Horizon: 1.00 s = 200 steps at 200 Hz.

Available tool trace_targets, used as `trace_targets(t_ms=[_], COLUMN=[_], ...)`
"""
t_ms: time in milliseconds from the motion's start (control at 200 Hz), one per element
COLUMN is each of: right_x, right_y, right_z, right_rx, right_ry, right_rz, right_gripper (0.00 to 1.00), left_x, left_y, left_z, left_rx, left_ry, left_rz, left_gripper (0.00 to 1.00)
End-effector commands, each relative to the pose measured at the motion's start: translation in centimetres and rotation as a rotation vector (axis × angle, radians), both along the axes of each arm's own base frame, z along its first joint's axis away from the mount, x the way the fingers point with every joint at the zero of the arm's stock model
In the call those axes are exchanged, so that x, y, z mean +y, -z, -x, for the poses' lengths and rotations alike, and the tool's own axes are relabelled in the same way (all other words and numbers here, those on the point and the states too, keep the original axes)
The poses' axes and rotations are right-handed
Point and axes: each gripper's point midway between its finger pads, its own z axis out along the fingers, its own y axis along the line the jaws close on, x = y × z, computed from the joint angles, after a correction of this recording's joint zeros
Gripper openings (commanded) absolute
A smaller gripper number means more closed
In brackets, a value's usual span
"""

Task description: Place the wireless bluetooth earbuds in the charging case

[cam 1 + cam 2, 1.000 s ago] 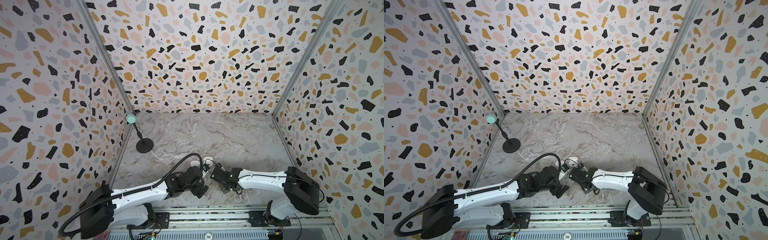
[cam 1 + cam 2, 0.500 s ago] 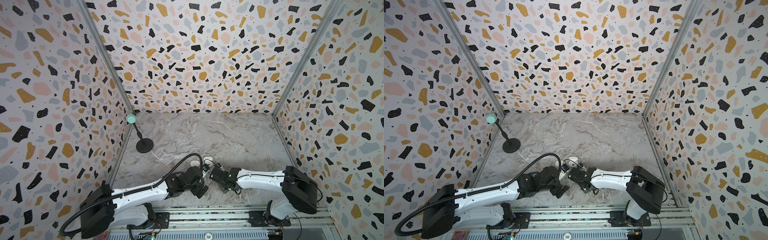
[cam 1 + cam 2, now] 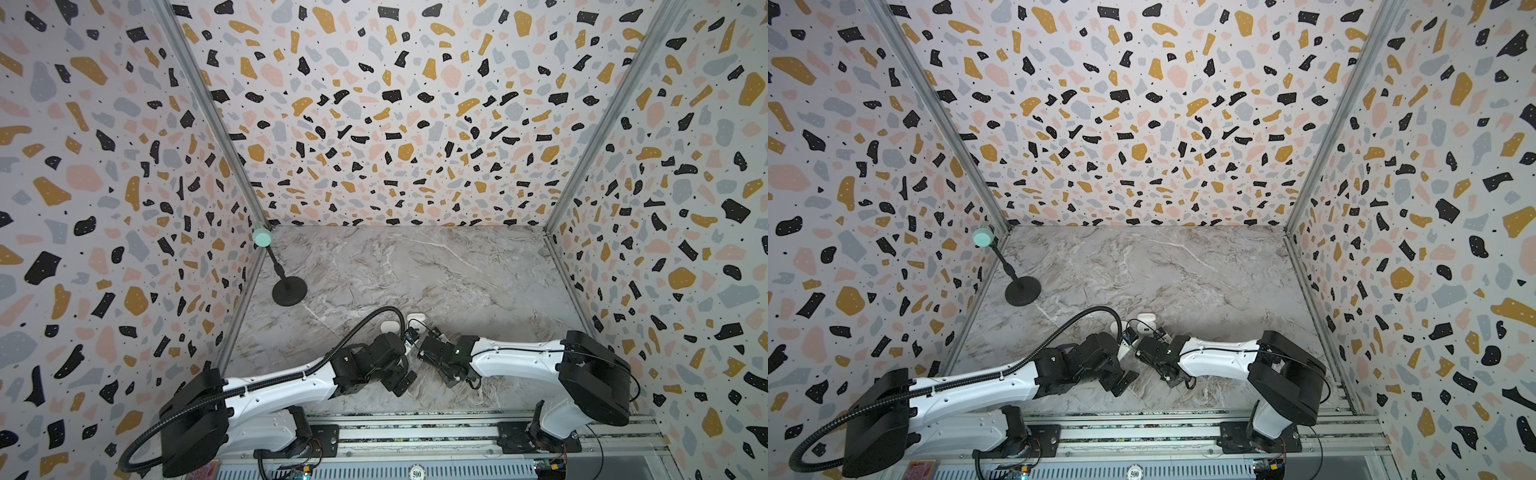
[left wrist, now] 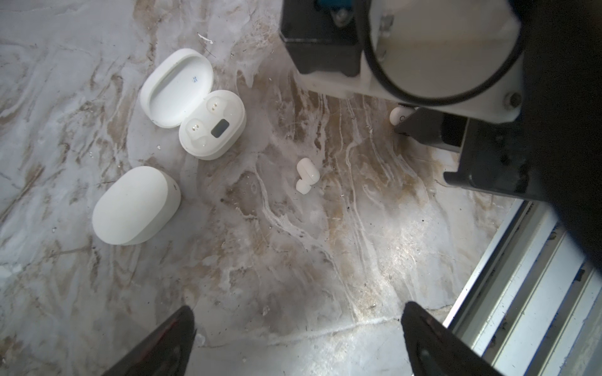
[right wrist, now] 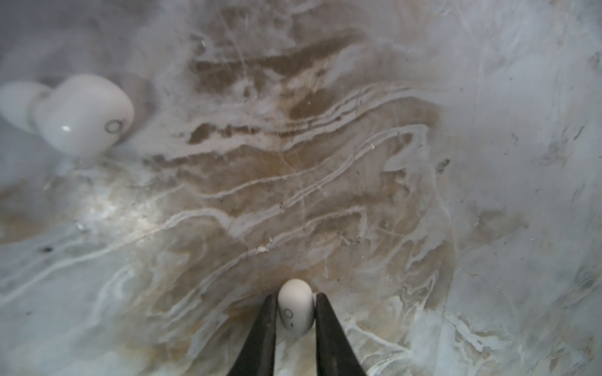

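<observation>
My right gripper [image 5: 295, 299] is part open around one white earbud [image 5: 294, 307] on the marble; the same earbud [image 4: 399, 115] shows in the left wrist view. A second earbud [image 4: 306, 175] lies loose on the table [image 4: 293, 260], and is large and blurred [image 5: 81, 114] in the right wrist view. The open charging case [image 4: 211, 125] shows two empty sockets, its lid [image 4: 177, 88] folded back. My left gripper [image 4: 299, 325] hangs wide open and empty over bare marble. In both top views the two grippers [image 3: 399, 370] [image 3: 453, 376] meet near the front middle.
A closed white case [image 4: 135, 205] lies beside the open one. A black stand with a mint-green head [image 3: 289, 291] is at the back left. The metal rail [image 4: 521, 293] runs along the table's front edge. Patterned walls enclose three sides.
The right arm has edged slightly to the left. The left arm has not moved.
</observation>
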Motion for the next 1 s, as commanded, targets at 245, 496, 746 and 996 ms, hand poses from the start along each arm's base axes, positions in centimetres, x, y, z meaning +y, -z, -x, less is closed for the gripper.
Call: trace_targets(t_ms=[245,496,746,996], right_x=[-0.3,-0.3,-0.2,-0.4], right_y=[-0.6,-0.5,-0.5,-0.2], right_z=[-0.7,-1.1,-1.5,-1.8], right_rx=[-0.028,-0.031,-0.022,-0.008], right_ry=[0.003,0.006,0.014,0.025], right_rz=[0.062,0.068,0.033,0.017], right_gripper=[0.24,0.25,0.22,0.26], left_x=[-0.7,-0.7,-0.7,-0.7], left_y=[-1.5,-1.5,-1.6,-1.5], left_z=[-0.3,-0.3,-0.4,-0.3], left_rx=[-0.029,-0.030,-0.031,-0.031], left_ry=[0.006,0.004,0.003,0.004], left_rz=[0.025,0.024,0.026,0.025], left_gripper=[1.00,1.00,1.00,1.00])
